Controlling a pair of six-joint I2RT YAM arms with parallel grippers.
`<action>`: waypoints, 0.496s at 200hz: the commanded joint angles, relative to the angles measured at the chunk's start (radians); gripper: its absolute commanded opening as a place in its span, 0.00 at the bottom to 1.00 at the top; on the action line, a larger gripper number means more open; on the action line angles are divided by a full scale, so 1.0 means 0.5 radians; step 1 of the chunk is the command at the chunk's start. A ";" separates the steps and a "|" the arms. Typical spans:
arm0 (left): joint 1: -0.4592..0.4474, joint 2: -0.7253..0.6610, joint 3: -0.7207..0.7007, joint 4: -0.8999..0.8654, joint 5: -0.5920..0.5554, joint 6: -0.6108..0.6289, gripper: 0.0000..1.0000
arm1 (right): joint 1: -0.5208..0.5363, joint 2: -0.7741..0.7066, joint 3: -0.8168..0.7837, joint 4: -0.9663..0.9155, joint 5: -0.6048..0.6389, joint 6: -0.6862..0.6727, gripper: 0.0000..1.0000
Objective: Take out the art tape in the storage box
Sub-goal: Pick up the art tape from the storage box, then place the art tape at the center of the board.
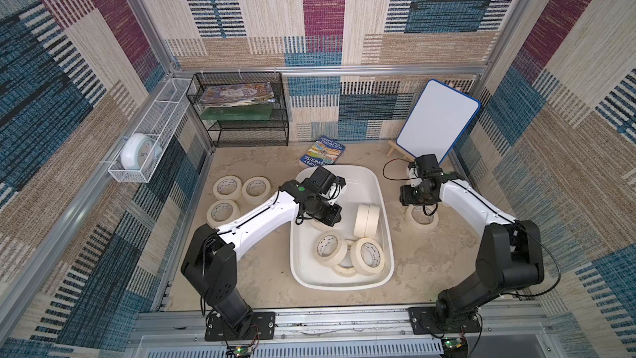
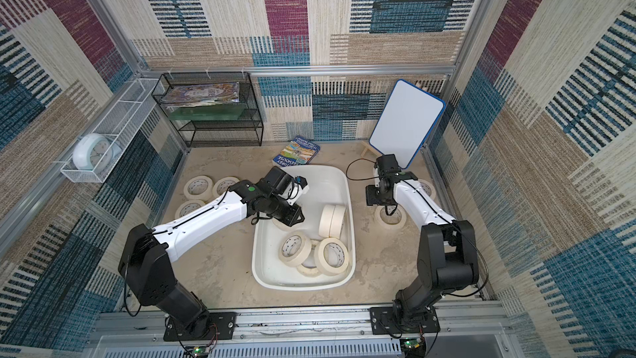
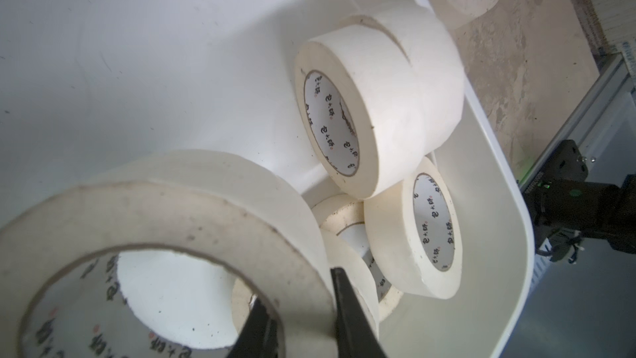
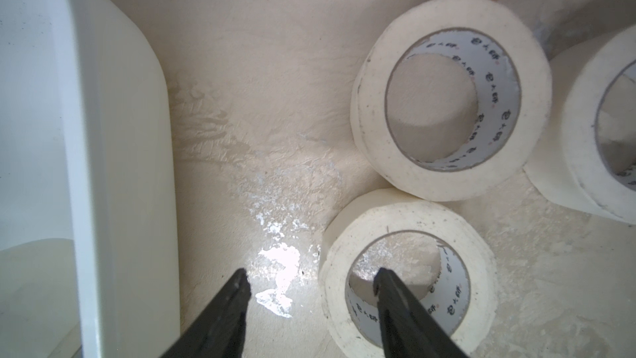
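1. Gripping one roll of art tape (image 3: 172, 208) by its wall, the left gripper (image 3: 303, 315) is clamped shut near the middle of the storage box (image 1: 306, 263), with one finger inside the core and one outside
2. Six rolls are inside the storage box, counting the held one: an upright pair (image 1: 366, 220) stands side by side against its right wall, and a heap of three (image 1: 366, 256) sits at its near end, one flat beneath two tilted ones
3. Three left rolls (image 1: 256, 190) lie flat on the table (image 1: 261, 270) to the left of the storage box
4. Three right rolls (image 4: 451, 105) lie flat on the table to the right of the storage box
5. The right gripper (image 4: 311, 277) hangs just right of the storage box with its jaws apart and holding nothing, one finger over the core of the nearest roll and the other over bare table
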 commanded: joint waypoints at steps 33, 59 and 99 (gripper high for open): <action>0.207 -0.432 0.076 -0.225 -0.373 0.067 0.01 | 0.123 -0.075 0.091 -0.074 -0.021 -0.028 0.71; 0.539 -0.769 -0.250 -0.142 -0.429 -0.059 0.00 | 0.256 -0.139 0.162 -0.119 -0.010 -0.016 0.73; 1.138 -0.950 -0.800 0.147 -0.280 -0.178 0.00 | 0.322 -0.203 0.202 -0.130 -0.024 -0.016 0.73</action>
